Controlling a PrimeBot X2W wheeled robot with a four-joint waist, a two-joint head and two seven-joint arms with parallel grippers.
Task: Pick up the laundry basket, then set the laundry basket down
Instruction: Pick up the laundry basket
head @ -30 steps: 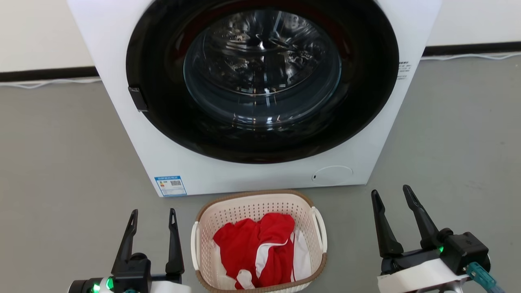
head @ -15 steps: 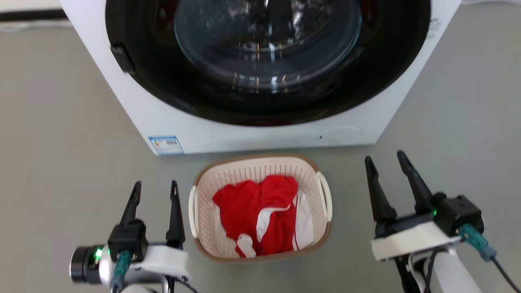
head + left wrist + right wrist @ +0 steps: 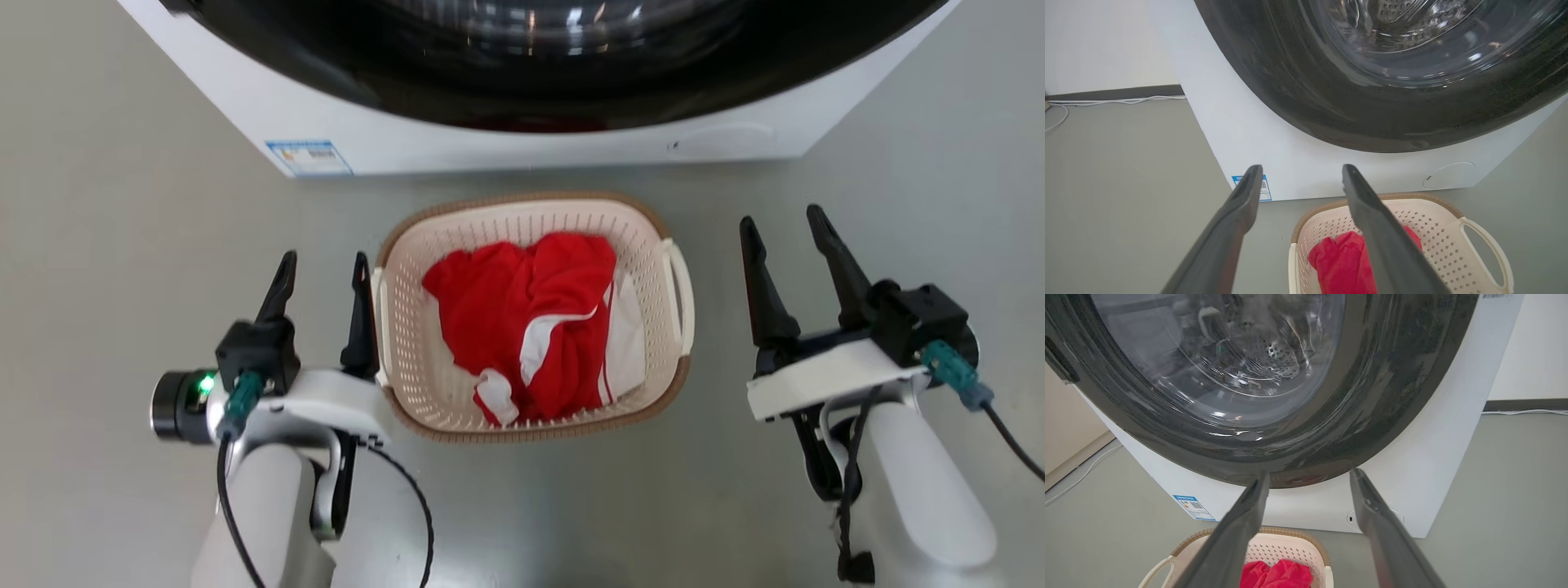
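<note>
While my left jaws and right jaws stand apart and empty, the laundry basket sits on the floor between them, nearer the left; a one-sided lift could tilt it and spill the red garment.

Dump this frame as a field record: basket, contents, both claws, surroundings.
basket: laundry basket, upright on the grey floor, not lifted
contents: red garment with white trim, lying over a white cloth
behind basket: washing machine, white front with a dark round door
left claw: open, empty, inner finger right by the basket's left handle; contact unclear
right claw: open, empty, clear gap to the right handle
task stage: pick-up not yet done
</note>
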